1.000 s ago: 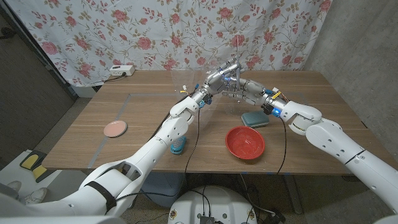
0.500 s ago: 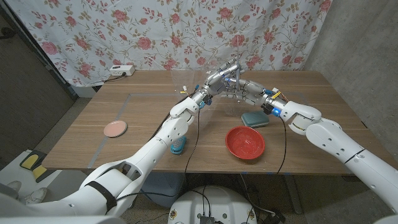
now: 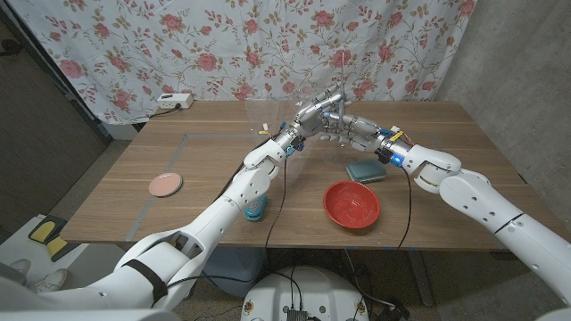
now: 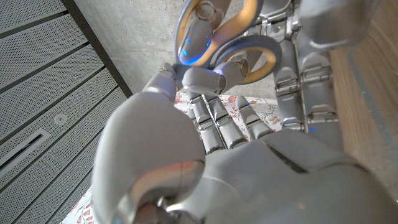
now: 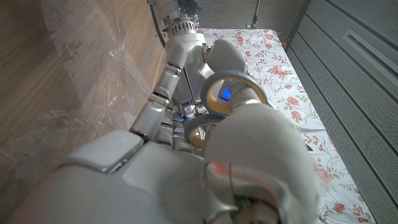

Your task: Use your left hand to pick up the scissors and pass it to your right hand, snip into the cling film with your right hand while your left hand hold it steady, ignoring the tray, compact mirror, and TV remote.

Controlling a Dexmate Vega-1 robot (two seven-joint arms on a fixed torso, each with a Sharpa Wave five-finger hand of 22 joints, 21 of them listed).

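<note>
Above the back middle of the table my two hands meet around the scissors (image 3: 333, 105), whose grey and yellow handle rings (image 4: 239, 37) show close up. My left hand (image 3: 312, 112) grips the scissors, with a blue-lit fingertip (image 4: 196, 38) in one ring. My right hand (image 3: 357, 132) closes on the same handles (image 5: 217, 106), its thumb (image 5: 252, 109) against the rings. The blades stick up above the hands. Clear cling film (image 3: 272, 114) stands crumpled at the back of the table, just left of the hands, and shows beside my right hand (image 5: 74, 93).
A red bowl (image 3: 351, 203) sits near the front right, with a teal compact (image 3: 366, 169) behind it. A pink dish (image 3: 165, 185) lies at the left, a small blue object (image 3: 255, 209) by the front edge, and a white power strip (image 3: 174, 101) at the back left.
Both hands stay pressed together around the scissors; the pair has shifted only very slightly.
</note>
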